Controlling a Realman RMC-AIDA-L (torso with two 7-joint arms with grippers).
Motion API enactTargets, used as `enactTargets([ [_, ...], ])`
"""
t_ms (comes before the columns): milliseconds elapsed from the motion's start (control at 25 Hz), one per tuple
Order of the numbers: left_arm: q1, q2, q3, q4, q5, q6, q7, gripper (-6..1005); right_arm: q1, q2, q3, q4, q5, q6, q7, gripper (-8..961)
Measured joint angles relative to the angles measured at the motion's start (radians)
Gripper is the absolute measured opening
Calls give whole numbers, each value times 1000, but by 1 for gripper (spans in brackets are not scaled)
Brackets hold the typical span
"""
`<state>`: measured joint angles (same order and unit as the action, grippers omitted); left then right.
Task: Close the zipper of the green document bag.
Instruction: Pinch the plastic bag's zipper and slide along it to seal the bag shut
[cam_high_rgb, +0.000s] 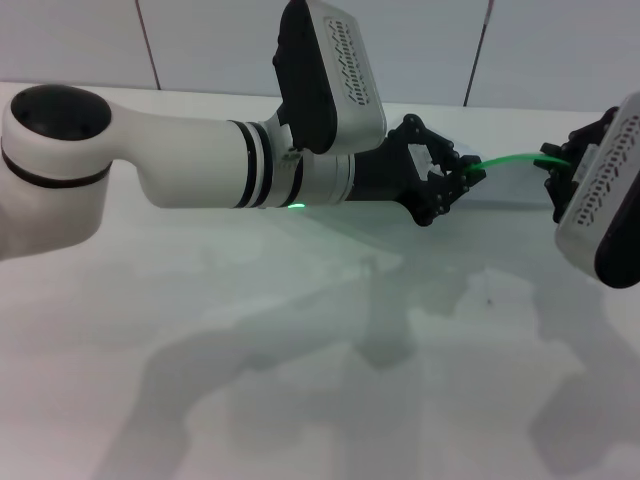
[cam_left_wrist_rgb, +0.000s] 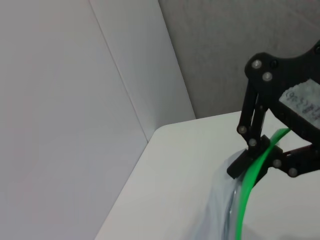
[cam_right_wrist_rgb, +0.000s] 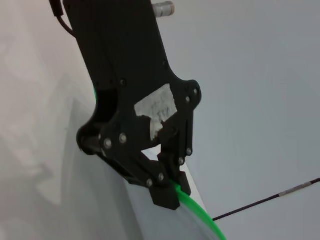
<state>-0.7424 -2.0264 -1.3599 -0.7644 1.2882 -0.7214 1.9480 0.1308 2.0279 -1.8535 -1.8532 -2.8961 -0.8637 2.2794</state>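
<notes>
The green document bag (cam_high_rgb: 350, 240) is a pale translucent pouch, held by its top edge over the white table. Its zipper (cam_high_rgb: 510, 158) shows as a thin bright green strip stretched between my two grippers. My left gripper (cam_high_rgb: 465, 178) reaches in from the left and is shut on the strip. From the right, my right gripper (cam_high_rgb: 548, 158) is shut on the strip's other end. The left wrist view shows the left gripper clamping the zipper (cam_left_wrist_rgb: 245, 200) above the bag (cam_left_wrist_rgb: 220, 210). In the right wrist view the right gripper pinches the zipper (cam_right_wrist_rgb: 200, 212). The slider tab is hidden.
The white table (cam_high_rgb: 300, 400) spreads in front of me, carrying only the arms' shadows. Pale wall panels (cam_high_rgb: 200, 40) close off its far edge. My left arm's thick white forearm (cam_high_rgb: 190, 165) spans the upper middle of the head view.
</notes>
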Motion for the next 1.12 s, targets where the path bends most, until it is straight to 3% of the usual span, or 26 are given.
enactTargets([
  [640, 5, 1, -7, 70, 0, 55, 0, 108, -31, 0, 77, -39, -1, 9, 3, 134],
  [1120, 37, 8, -124, 132, 0, 65, 9, 127, -74, 1, 172, -27, -2, 78, 6, 142],
])
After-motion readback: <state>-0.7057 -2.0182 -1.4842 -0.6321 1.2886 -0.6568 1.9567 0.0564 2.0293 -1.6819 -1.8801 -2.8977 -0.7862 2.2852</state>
